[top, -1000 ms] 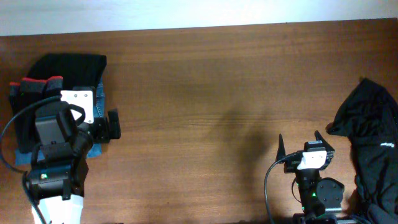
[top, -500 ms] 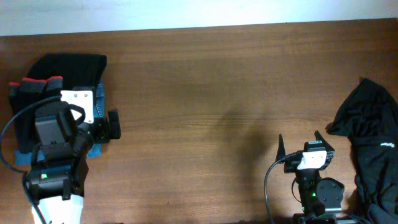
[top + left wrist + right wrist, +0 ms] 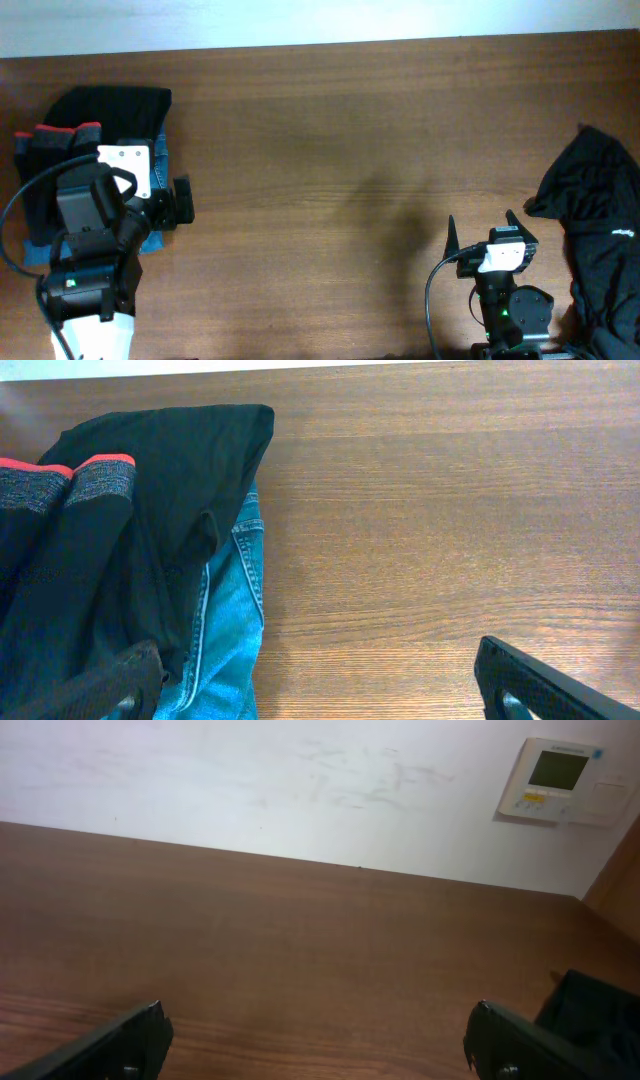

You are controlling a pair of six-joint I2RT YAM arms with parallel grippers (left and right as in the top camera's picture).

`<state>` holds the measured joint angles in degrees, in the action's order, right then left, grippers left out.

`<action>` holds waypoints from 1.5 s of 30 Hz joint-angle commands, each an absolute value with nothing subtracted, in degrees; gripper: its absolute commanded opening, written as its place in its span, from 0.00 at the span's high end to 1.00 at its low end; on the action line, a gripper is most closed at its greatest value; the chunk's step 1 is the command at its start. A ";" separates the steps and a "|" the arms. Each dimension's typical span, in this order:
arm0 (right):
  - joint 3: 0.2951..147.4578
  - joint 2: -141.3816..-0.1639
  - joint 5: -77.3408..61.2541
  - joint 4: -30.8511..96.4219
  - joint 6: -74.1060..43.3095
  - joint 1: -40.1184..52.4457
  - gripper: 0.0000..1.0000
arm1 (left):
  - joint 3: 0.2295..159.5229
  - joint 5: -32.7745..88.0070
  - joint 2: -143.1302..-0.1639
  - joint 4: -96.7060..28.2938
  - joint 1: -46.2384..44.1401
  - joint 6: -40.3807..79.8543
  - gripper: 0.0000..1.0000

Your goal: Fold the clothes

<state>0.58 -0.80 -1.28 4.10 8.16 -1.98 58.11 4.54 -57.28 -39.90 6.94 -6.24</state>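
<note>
Both sets of jaws apart, nothing held.
I see left gripper (image 3: 320,695) and right gripper (image 3: 320,1050) spread wide; folded stack (image 3: 105,108) upper left, loose black garment (image 3: 600,220) right edge.

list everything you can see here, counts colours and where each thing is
folded black clothes: one pile, number of pieces unclear, black with two grey-speckled waistbands edged coral-red, far left of the table
jeans: one, blue, under the right side of that pile
loose garment: one, black with small white lettering, crumpled at the right edge
table: one, dark brown wood, under everything
wall: white, behind the table
wall panel: one, white with a small screen, upper right on the wall
left gripper: one, black, open and empty, over the pile's right edge
right gripper: one, black, open and empty, near front right
</note>
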 commanded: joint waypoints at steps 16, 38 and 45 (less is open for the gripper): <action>0.32 -0.40 -0.78 4.49 8.58 -1.52 0.01 | 37.71 5.34 -39.38 -33.23 7.25 -6.04 0.01; 0.32 -0.40 -0.78 4.49 8.58 -1.52 0.01 | 0.49 6.70 -11.75 4.99 2.87 -6.13 0.01; 0.32 -0.40 -0.78 4.49 8.58 -1.52 0.01 | 0.47 4.45 -5.41 -4.32 1.74 -6.09 0.01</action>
<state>0.58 -0.80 -1.28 4.12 8.19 -1.87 0.86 6.13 -8.34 -3.75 2.20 -6.24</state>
